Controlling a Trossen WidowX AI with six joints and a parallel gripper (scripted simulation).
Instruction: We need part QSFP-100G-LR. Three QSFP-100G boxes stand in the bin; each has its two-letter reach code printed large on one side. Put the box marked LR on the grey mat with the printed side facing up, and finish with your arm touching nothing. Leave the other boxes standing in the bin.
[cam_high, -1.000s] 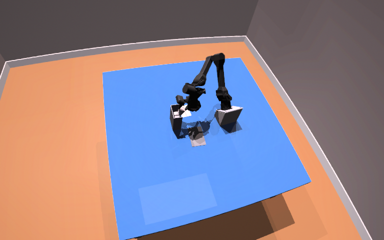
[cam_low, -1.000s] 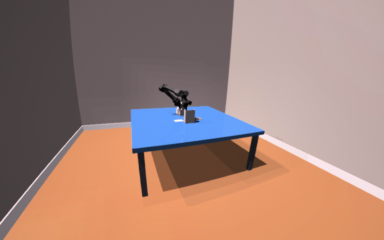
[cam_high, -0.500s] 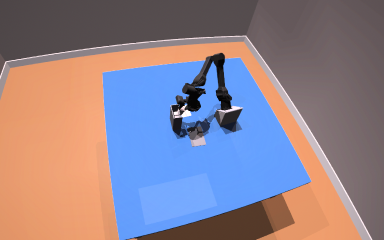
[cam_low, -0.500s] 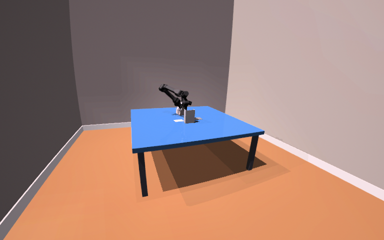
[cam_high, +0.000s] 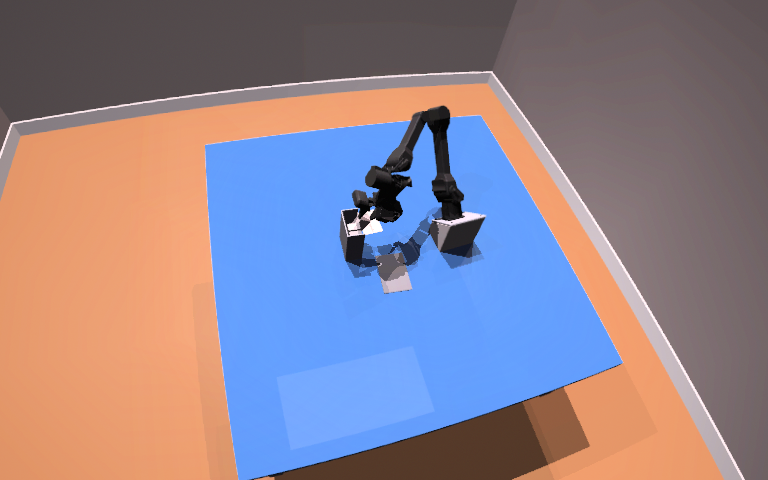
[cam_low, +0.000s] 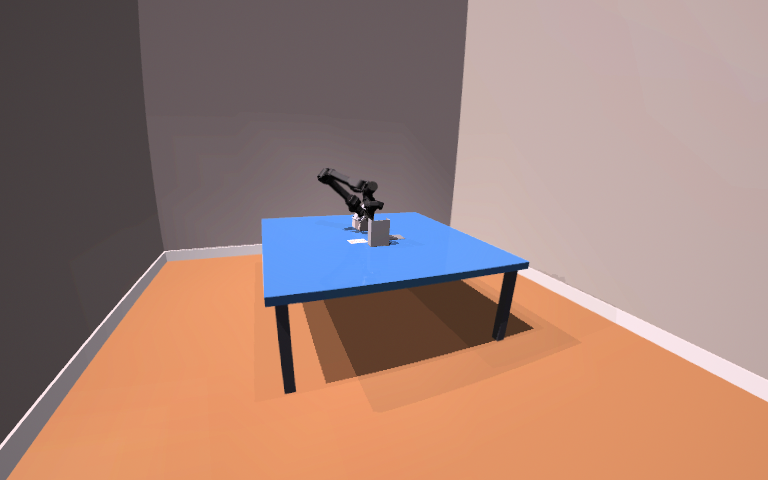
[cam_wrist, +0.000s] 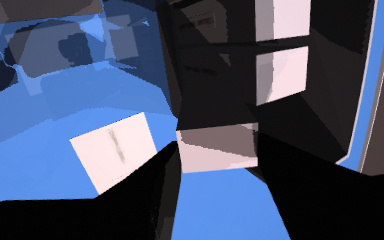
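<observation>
The dark bin (cam_high: 353, 247) (cam_low: 378, 233) (cam_wrist: 325, 132) stands upright on the table. In the wrist view it holds two pale boxes, one (cam_wrist: 292, 17) at the top and another (cam_wrist: 290, 75) below it. A third box (cam_wrist: 217, 157) is at the near end of the row, between the fingertips. My gripper (cam_high: 357, 225) (cam_wrist: 217, 144) is shut on this box at the bin's opening. No code shows on any box; their sides are hidden. The grey mat (cam_high: 398, 284) (cam_low: 399, 237) lies flat beside the bin, partly in the arm's shadow.
A white card (cam_high: 374, 227) (cam_low: 358, 241) (cam_wrist: 100, 155) with a dark, foreshortened marking lies on the blue table (cam_high: 271, 283) (cam_low: 317, 271) beside the bin. The arm's grey base block (cam_high: 459, 234) stands on the other side of the card. The arm arches above the table.
</observation>
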